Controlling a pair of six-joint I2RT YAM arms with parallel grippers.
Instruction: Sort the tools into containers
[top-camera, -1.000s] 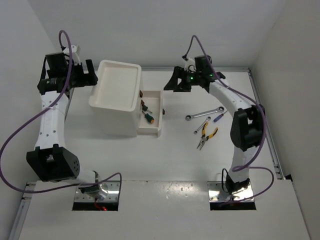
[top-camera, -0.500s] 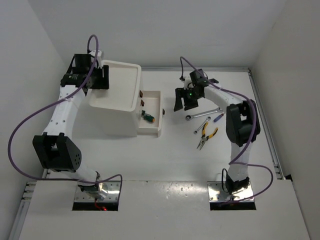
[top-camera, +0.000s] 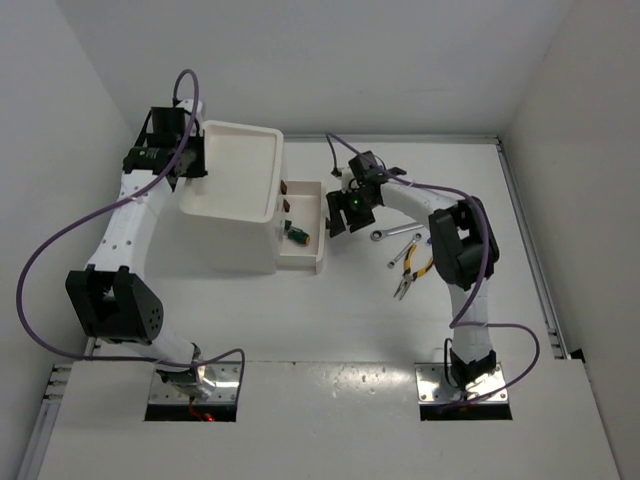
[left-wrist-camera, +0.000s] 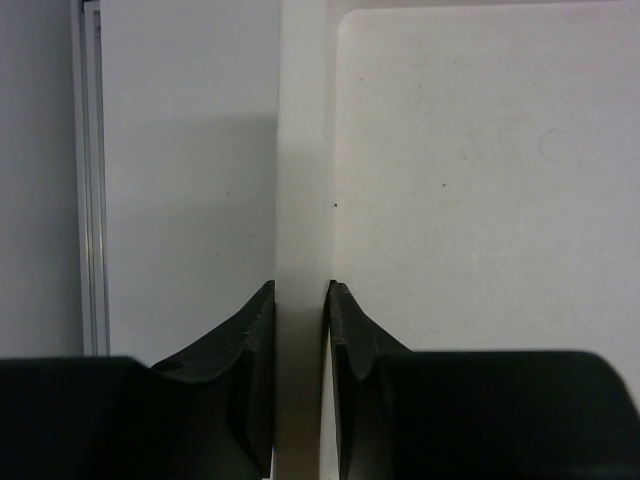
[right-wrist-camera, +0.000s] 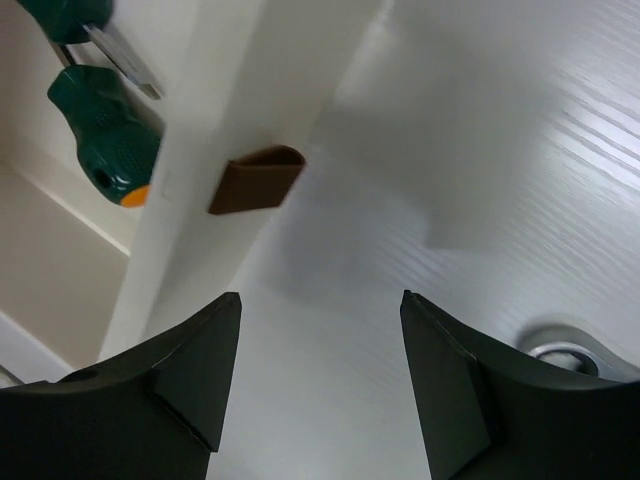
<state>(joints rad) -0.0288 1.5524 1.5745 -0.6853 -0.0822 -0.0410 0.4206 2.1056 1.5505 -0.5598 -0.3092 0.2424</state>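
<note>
The white box unit (top-camera: 240, 245) carries a shallow top tray (top-camera: 262, 150). My left gripper (top-camera: 199, 161) is shut on the tray's left rim (left-wrist-camera: 300, 180), one finger (left-wrist-camera: 255, 340) outside the wall and one inside. A low drawer (top-camera: 300, 262) stands pulled out with green-handled screwdrivers (top-camera: 294, 234) inside. My right gripper (top-camera: 339, 217) hangs open just right of the drawer's front, its red-brown handle (right-wrist-camera: 258, 178) a little ahead of the fingers (right-wrist-camera: 205, 370) and untouched. A green screwdriver (right-wrist-camera: 105, 150) shows past the drawer wall.
On the table right of the drawer lie two silver wrenches (top-camera: 396, 231) (top-camera: 404, 249), yellow-handled pliers (top-camera: 413, 272) and a thin blue-handled screwdriver (top-camera: 437, 236). One wrench's ring end (right-wrist-camera: 560, 352) shows beside my right finger. Two more red-brown handles (top-camera: 285, 187) sit on the unit's right face.
My left gripper moved in to the tray's left rim and closed on it. My right arm came down to the drawer's front.
</note>
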